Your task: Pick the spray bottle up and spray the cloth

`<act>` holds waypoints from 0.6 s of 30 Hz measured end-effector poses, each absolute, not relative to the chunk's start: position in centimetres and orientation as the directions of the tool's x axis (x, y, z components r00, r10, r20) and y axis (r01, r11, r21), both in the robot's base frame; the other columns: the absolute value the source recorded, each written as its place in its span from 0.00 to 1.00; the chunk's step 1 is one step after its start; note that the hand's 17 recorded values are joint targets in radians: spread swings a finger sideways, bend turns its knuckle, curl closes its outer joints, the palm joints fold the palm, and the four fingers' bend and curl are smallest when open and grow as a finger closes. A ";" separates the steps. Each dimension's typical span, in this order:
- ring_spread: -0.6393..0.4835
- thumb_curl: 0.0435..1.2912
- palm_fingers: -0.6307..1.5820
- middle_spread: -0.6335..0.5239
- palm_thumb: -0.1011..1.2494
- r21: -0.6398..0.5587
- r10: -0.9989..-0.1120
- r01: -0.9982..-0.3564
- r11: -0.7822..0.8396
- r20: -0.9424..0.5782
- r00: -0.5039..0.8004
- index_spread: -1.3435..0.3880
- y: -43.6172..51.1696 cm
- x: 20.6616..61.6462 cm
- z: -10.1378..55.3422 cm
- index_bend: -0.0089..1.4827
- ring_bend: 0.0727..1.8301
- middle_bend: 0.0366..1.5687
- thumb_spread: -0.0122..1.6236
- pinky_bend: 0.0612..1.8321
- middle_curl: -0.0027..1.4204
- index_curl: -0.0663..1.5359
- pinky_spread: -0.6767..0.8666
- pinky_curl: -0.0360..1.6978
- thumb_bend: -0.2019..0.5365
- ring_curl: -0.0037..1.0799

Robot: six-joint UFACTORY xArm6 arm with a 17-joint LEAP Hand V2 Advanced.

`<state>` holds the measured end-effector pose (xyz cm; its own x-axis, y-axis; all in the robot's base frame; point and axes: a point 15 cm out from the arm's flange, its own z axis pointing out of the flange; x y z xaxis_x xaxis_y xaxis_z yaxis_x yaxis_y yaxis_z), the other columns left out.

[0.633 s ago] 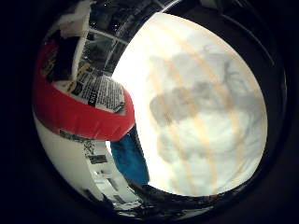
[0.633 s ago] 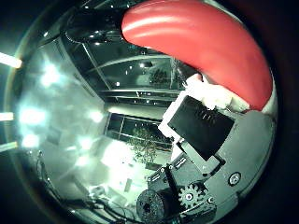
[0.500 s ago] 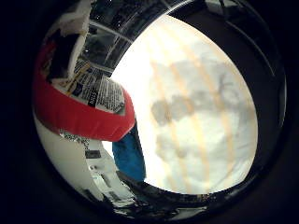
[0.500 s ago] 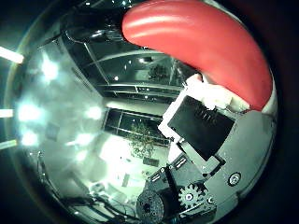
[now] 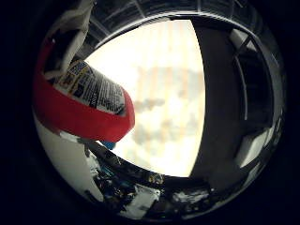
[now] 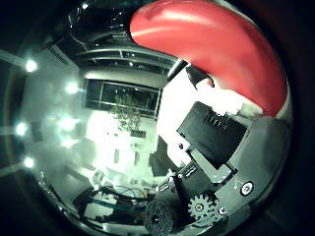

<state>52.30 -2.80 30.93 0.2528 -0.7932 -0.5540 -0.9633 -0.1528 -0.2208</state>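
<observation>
The red spray bottle (image 5: pixel 77 115) with a printed label lies close against my palm and fills one side of the little finger side view. In the thumb side view its red body (image 6: pixel 211 44) arches past my hand (image 6: pixel 211 147), whose black and white parts press against it. A white finger (image 5: pixel 70 33) curls over the bottle near its label. Only a small corner of the blue cloth (image 5: pixel 108 144) shows past the bottle's base, on the pale table (image 5: pixel 173 93). The bottle's nozzle is hidden.
The bright tabletop carries a blurred grey shadow (image 5: pixel 159 117). A dark strip (image 5: pixel 218 93) runs along the table's edge, with pale furniture (image 5: pixel 253 145) beyond. The thumb side view looks into a room with ceiling lights (image 6: pixel 29 66) and a dark window (image 6: pixel 123 101).
</observation>
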 end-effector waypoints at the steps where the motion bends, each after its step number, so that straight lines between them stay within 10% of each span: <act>1: 0.43 0.69 0.82 0.47 0.85 -0.204 -0.806 -0.960 -0.190 -0.525 0.271 0.64 -2.3 52.3 31.7 0.76 0.80 0.86 0.39 0.56 0.44 0.51 0.33 0.74 0.25 0.54; 18: 0.43 0.71 0.82 0.47 0.84 0.099 -0.804 -0.802 -0.589 -0.164 0.571 0.64 9.6 50.3 31.1 0.76 0.80 0.86 0.37 0.56 0.45 0.51 0.32 0.76 0.25 0.54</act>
